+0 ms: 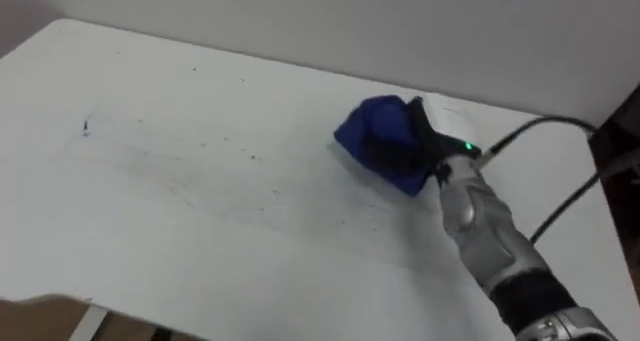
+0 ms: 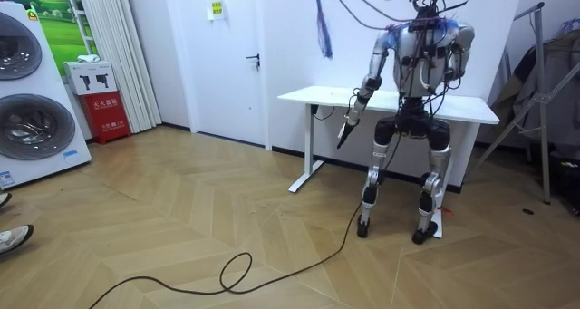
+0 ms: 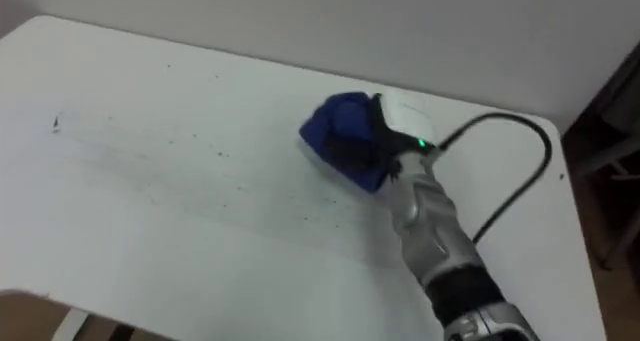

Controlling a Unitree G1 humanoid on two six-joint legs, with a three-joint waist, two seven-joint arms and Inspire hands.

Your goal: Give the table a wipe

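A bunched blue cloth lies on the white table, toward its far right part. My right hand reaches in from the lower right and sits on the cloth's right side, its dark fingers curled round the folds. Faint dark specks and smears run across the tabletop to the left of the cloth. In the room view I stand upright at the table, facing the wall. My left hand hangs at my side, below the table's edge.
The table's near edge crosses the lower left and its far edge runs along the wall. In the room view, washing machines and a red box stand far left, and a metal rack at the right.
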